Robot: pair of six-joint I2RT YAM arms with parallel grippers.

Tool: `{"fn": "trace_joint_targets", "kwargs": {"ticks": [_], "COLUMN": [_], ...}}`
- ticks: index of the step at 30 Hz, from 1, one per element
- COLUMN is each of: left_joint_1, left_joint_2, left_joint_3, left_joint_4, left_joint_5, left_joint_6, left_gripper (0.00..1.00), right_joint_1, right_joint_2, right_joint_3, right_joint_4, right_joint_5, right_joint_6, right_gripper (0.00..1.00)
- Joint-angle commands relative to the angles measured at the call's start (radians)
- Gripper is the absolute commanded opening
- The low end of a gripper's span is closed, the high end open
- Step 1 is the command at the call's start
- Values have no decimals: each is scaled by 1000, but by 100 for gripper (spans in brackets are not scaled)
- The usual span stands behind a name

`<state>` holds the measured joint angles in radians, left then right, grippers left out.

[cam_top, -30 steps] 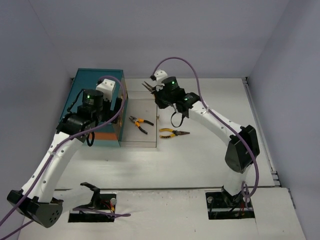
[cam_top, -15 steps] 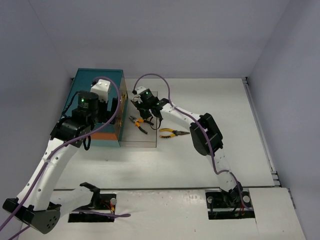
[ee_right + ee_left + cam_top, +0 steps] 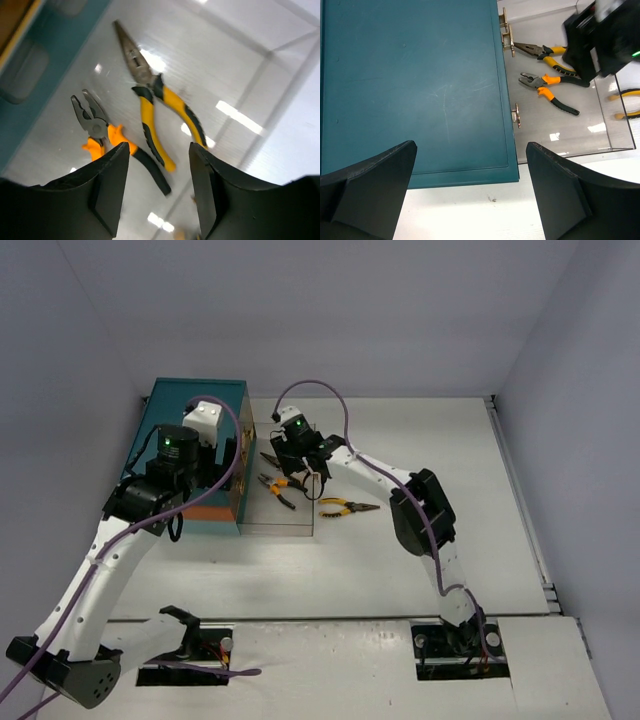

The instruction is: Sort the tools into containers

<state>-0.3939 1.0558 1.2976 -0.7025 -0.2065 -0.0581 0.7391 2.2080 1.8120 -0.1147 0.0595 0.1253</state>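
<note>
I see the teal box chest (image 3: 410, 85) with its clear plastic drawer (image 3: 580, 135) pulled out. My left gripper (image 3: 470, 150) hangs wide open over the chest. My right gripper (image 3: 159, 150), part open and empty, is over the yellow-handled long-nose pliers (image 3: 150, 100) and orange-handled pliers (image 3: 107, 137) lying in that drawer. I'd lift straight up so I don't bump the drawer walls.

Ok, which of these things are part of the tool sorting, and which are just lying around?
Job: teal chest; its clear drawer; long-nose pliers; orange-handled pliers; yellow pliers on the table.
Lying about: black bracket at the near edge; purple cables.
</note>
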Motion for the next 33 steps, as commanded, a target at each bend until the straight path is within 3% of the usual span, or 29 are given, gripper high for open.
{"fn": "trace_joint_targets", "kwargs": {"ticks": [1,3,6,11,15,20,26,33], "left_joint_1": [-10,-10,-17,-96,-282,-453,-518,-545], "left_joint_2": [10,17,26,79,189,438,695,924], "left_joint_3": [42,47,63,120,198,275,376,472], "left_joint_4": [41,41,43,43,41,43,18,5], "left_joint_5": [24,62,104,195,190,207,358,355], "left_joint_6": [33,53,97,178,218,275,314,328], "left_gripper": [89,89,89,87,79,78,78,77], "right_joint_1": [-20,-60,-164,-334,-447,-638,-787,-856], "right_joint_2": [-281,-386,-493,-684,-832,-963,-1095,-1170], "right_joint_3": [-121,-271,-445,-690,-775,-835,-930,-1012], "right_joint_4": [53,53,55,53,54,49,39,12], "right_joint_5": [183,240,202,184,153,35,-46,-92], "right_joint_6": [115,198,343,413,406,382,362,350], "right_gripper": [50,51,50,50,50,50,50,50]}}
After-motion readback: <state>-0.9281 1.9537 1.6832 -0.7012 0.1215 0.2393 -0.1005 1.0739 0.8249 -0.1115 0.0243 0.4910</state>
